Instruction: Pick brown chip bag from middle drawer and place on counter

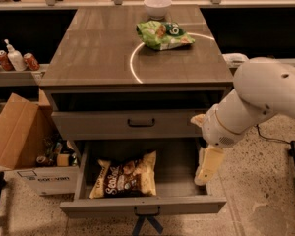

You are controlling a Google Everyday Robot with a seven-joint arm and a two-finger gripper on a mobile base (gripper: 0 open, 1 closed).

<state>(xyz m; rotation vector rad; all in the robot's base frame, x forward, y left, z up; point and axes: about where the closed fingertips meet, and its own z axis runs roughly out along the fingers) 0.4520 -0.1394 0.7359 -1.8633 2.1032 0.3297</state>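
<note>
The brown chip bag (124,177) lies flat in the open middle drawer (142,206), left of centre, with white lettering facing up. Blue strips hang from the drawer's front handle. My gripper (206,167) points down over the right end of the drawer, about a hand's width right of the bag and apart from it. The white arm reaches in from the right. The counter (98,48) above is wood-grain with a thin white circle line.
A green chip bag (163,35) and a white bowl (157,6) sit at the back of the counter. A shut drawer front with a bare black handle (141,123) is above the open drawer. A cardboard box (14,136) stands on the floor at the left.
</note>
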